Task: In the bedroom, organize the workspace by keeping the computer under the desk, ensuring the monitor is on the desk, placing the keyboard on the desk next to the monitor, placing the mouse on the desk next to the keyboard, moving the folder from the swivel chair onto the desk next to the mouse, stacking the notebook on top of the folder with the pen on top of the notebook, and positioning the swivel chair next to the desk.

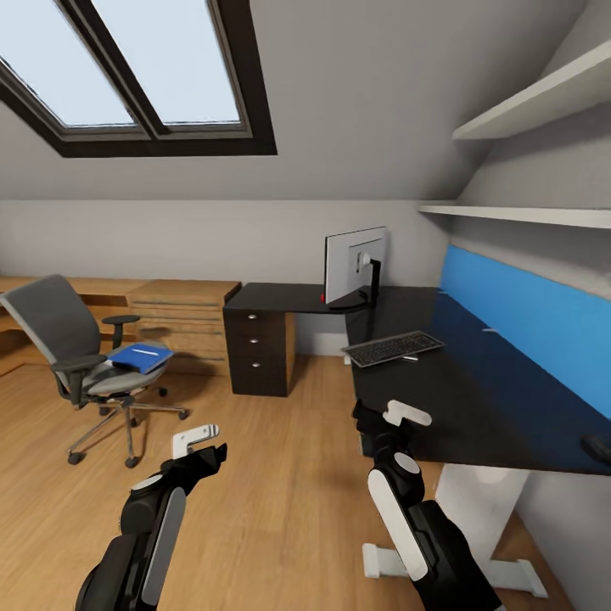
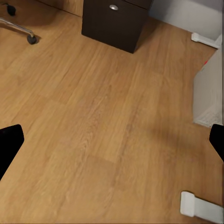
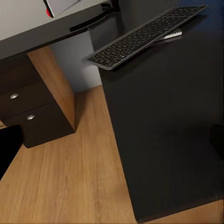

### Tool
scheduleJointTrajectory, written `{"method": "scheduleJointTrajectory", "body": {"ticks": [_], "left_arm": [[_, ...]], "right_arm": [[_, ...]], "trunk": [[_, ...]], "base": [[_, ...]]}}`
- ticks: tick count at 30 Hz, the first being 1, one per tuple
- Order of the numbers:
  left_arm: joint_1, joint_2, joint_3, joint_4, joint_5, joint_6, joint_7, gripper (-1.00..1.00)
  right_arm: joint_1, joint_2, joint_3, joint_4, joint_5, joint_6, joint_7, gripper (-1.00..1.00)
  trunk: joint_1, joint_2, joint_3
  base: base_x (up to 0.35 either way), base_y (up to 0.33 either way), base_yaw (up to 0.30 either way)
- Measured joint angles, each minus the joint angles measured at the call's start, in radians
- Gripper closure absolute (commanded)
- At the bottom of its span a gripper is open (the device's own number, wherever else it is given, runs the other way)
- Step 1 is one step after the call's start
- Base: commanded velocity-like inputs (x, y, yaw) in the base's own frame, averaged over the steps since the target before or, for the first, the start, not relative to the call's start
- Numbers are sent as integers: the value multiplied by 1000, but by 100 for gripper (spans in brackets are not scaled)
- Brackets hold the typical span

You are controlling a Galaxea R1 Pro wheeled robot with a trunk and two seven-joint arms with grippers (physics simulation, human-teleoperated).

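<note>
Left claw point(image 1: 204, 443): it hangs low over the wood floor point(image 2: 93, 130). Its two dark fingers sit wide apart and hold nothing.
Right claw point(image 1: 386, 417): it is up by the near edge of the desk point(image 1: 475, 399). Its wrist view has dark tips at both far sides, so it looks wide open too, with nothing in it.
Keyboard point(image 1: 393, 348): it lies flat on the desk, near the monitor point(image 1: 355, 268), with something thin and pale poking out from under its far end.
Mouse point(image 1: 596, 446): I think it is the small dark lump at the desk's right end - well apart from the keyboard.
Folder point(image 1: 140, 357): blue, on the seat of the swivel chair point(image 1: 81, 356), with a thin pale thing on top.
Step now: nothing is picked up yet. I think the robot is just getting to the desk.
Next move: it could bring the mouse beside the keyboard, or roll to the chair for the folder - either way a claw must close on something flat.
Hard to see: the pale thing on the folder may be the pen. I cannot tell.
</note>
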Motion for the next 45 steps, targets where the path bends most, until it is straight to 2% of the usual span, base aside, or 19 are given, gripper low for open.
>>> {"method": "scheduleJointTrajectory", "body": {"ticks": [21,25,37,45], "left_arm": [[0,0,-2,1,0,0,3,-100],[0,0,-15,3,0,0,3,-100],[0,0,-27,9,0,0,3,-100],[0,0,-28,10,1,0,3,-100]], "right_arm": [[0,0,0,3,2,-1,5,-100],[-1,-5,-5,49,3,-5,7,-100],[-17,-75,-11,207,8,-93,9,-100],[-88,-142,-13,322,6,-103,12,-100]], "trunk": [[0,0,0],[0,0,0],[0,0,0],[0,0,0]], "base": [[0,-309,0],[0,-316,0],[0,-239,0],[0,-23,0]]}}
